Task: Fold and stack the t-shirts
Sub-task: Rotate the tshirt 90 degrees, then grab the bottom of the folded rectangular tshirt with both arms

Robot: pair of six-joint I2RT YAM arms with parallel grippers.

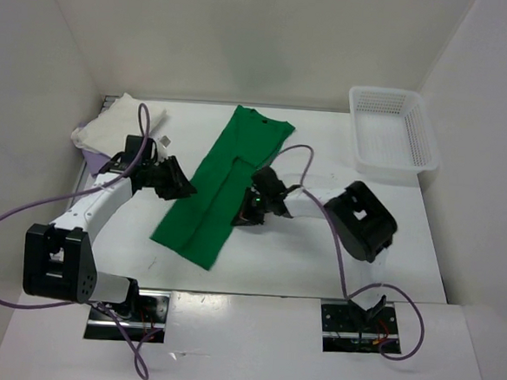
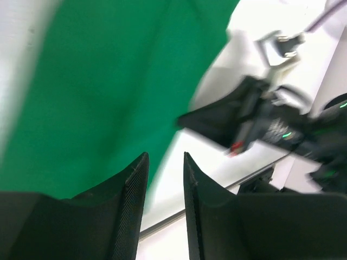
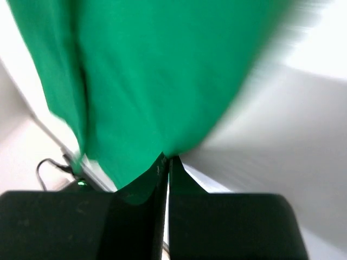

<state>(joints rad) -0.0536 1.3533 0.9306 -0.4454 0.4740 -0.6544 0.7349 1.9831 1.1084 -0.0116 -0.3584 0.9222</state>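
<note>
Both wrist views are looking blurry. The lavender t-shirt [image 1: 88, 154] is mostly hiding under the cream t-shirt [image 1: 123, 122]. The green t-shirt [image 1: 223, 188] is lying mid-bench [image 1: 301, 263]. The right claw [image 3: 165, 158] is pinching its right edge. The left claw [image 2: 165, 157] is hanging half open and empty, just beside its left edge.

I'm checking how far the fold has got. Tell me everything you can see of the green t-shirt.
The green t-shirt is bright, soft-looking cloth, folded lengthwise into a long strip with a flap laid over its middle. It lies flat on the white table, slanting from its collar at the far end to its hem nearer the arms. The right gripper is shut on its right edge. The left gripper stands parted at its left edge, holding nothing.
</note>
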